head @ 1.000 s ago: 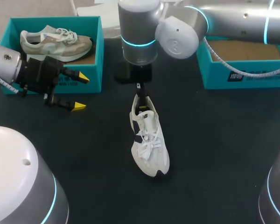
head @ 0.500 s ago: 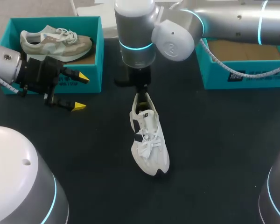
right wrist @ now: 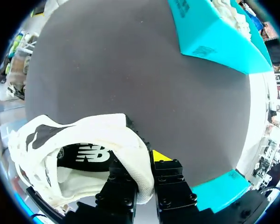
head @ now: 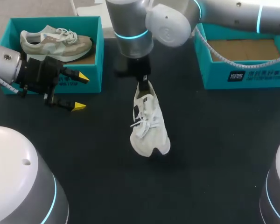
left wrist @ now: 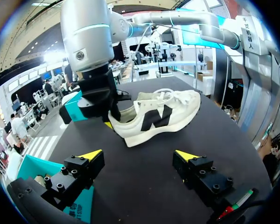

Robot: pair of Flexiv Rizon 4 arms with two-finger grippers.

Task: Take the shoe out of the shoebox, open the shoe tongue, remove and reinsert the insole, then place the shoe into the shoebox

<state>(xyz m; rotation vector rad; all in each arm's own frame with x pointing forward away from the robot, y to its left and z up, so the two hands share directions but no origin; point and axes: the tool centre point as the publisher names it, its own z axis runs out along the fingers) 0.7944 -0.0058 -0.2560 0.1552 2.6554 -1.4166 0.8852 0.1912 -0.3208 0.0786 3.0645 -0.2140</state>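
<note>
Head overhead, wrists close, white shoe (head: pixel 149 126) shared

Teal box (head: pixel 99 56) w/ grey-beige sneaker (head: pixel 56 43) inside, approx 10 o'clock on black table (head: pixel 214 140).

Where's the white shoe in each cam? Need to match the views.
Head view: white shoe mid-table, heel toward the far edge, gripped by the right gripper.
Left wrist view: white shoe side-on, ahead of the open left gripper.
Right wrist view: white shoe with its heel collar between the gripper's own fingers.
Shared landmark: the right gripper pinching the heel.
</note>
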